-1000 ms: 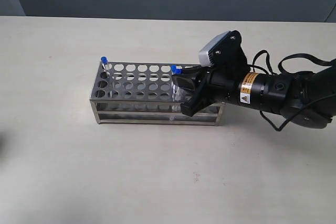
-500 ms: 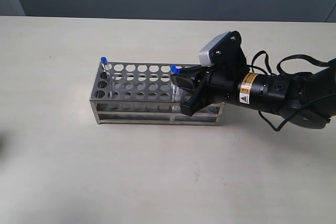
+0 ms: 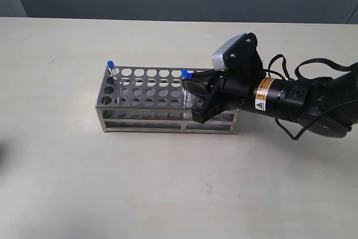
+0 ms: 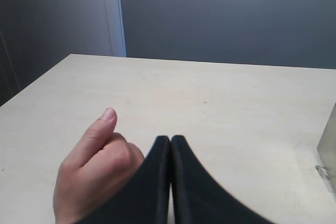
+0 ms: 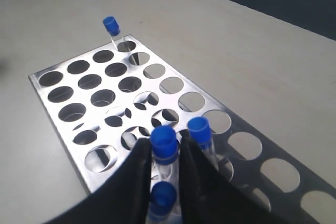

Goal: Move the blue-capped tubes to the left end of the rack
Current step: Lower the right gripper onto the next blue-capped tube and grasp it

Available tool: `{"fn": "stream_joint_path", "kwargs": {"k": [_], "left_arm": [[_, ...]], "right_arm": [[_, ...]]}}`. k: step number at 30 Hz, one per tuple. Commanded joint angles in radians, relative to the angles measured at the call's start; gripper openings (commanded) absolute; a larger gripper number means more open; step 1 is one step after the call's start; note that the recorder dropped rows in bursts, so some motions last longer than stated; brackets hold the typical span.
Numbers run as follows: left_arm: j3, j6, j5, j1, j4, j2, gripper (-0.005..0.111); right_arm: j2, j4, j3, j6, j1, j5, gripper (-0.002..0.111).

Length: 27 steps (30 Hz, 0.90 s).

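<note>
Counter (image 3: 168,183) bearing the rack (image 3: 140,90). Left pincer (image 4: 170,140) closed, beside a hand (image 4: 94,171). Right pincer (image 5: 164,156) above the rack, gripping one blue-capped tube (image 5: 164,141) upright between its fingers. Second tube (image 5: 199,128) just beside one finger; third tube (image 5: 163,198) deeper between them; fourth tube (image 5: 110,24) well ahead, at the rack's far corner.

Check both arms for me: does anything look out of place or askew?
Yes. A bare human hand sits right beside the shut left gripper, inside the robot's working area. In the rack, the lone blue-capped tube at the left end leans in its hole. The right gripper is closed on a second tube.
</note>
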Motion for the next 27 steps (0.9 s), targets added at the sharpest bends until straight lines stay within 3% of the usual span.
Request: {"fn": "stream_joint_path", "kwargs": {"k": [1, 27], "left_arm": [[0.003, -0.002, 0.002, -0.009, -0.002, -0.004, 0.000], [0.003, -0.002, 0.002, -0.009, -0.002, -0.004, 0.000]], "right_arm": [[0.001, -0.014, -0.003, 0.016, 0.001, -0.072, -0.001], [-0.064, 0.054, -0.003, 0.039, 0.001, -0.124, -0.001]]}}
